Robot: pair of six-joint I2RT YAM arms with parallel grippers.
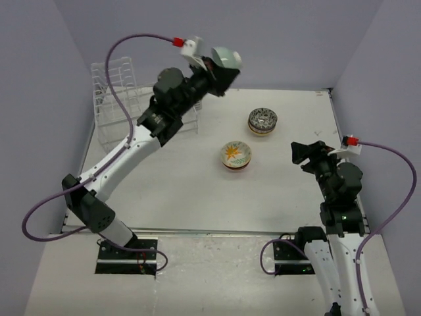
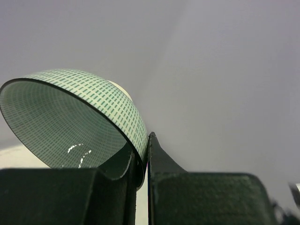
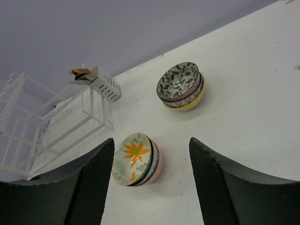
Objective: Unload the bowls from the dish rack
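The left gripper (image 2: 142,159) is clamped on the rim of a pale green bowl (image 2: 79,112), one finger inside the wall and one outside. That pinch carries the bowl tipped on edge, much as it would stand in a slot. Seen from overhead, the bowl hangs in the air just past the right end of the dish rack (image 1: 113,99), above the height of its dividers. I judge this to be the carry from rack to table (image 1: 177,191).

Further right of the rack, two stacks stand on the table. The one nearer the rack is topped by a yellow flower bowl (image 1: 236,154), and the one beyond it by a black-and-white leaf bowl (image 1: 262,120). Stacking keeps the unloaded bowls together, and the held bowl probably belongs on one of them. Farthest from the rack, the right gripper (image 1: 306,153) hovers with its jaws apart and nothing between them, facing the stacks.

The left wrist view alone shows the pinch and the bowl's fine dashed grid, but nothing of the rack and only a little of the table. The overhead view gives the bowl's height and place, though the grip itself is too small to read there. The right wrist view shows each stack from the side as several bowls deep. It also shows part of the rack with no bowl in it, where overhead the left arm crosses the rack.
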